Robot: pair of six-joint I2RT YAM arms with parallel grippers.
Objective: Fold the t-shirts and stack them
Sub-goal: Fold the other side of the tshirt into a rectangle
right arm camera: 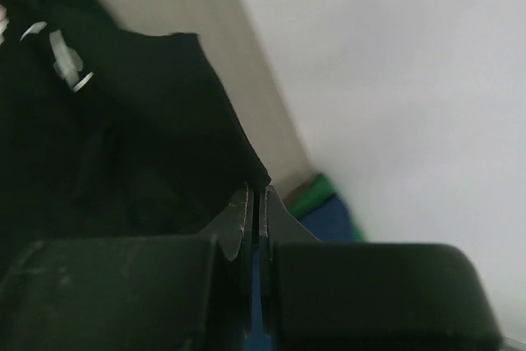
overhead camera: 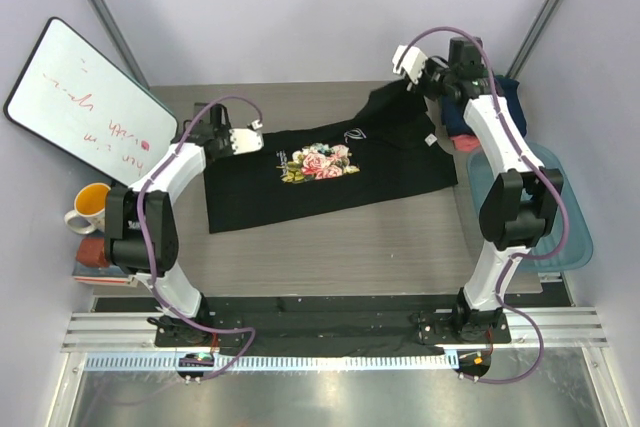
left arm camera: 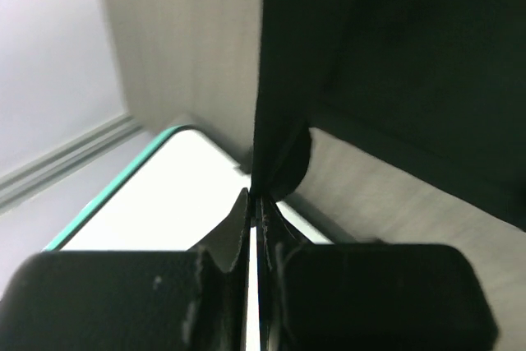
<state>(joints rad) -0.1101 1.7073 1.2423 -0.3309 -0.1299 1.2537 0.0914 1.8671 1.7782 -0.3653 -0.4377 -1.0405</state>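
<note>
A black t-shirt [overhead camera: 385, 162] with a pink rose print lies spread face up across the table. My left gripper [overhead camera: 256, 135] is shut on its far left edge, and the left wrist view shows a thin fold of black cloth [left arm camera: 411, 55] pinched between the fingertips [left arm camera: 255, 196]. My right gripper [overhead camera: 400, 78] is shut on the far right part of the shirt, lifted high off the table. In the right wrist view the black cloth [right arm camera: 123, 137] is caught at the jaw tips [right arm camera: 256, 192]. A pile of navy, red and green t-shirts [overhead camera: 462, 125] sits behind the right arm, partly hidden.
A translucent blue tub [overhead camera: 560, 237] stands at the table's right edge. A whiteboard [overhead camera: 85, 102] leans at the left, with a yellow and white mug [overhead camera: 90, 207] and some books [overhead camera: 98, 259] below it. Grey walls close in the far side. Green and blue cloth [right arm camera: 325, 203] shows beyond the right fingers.
</note>
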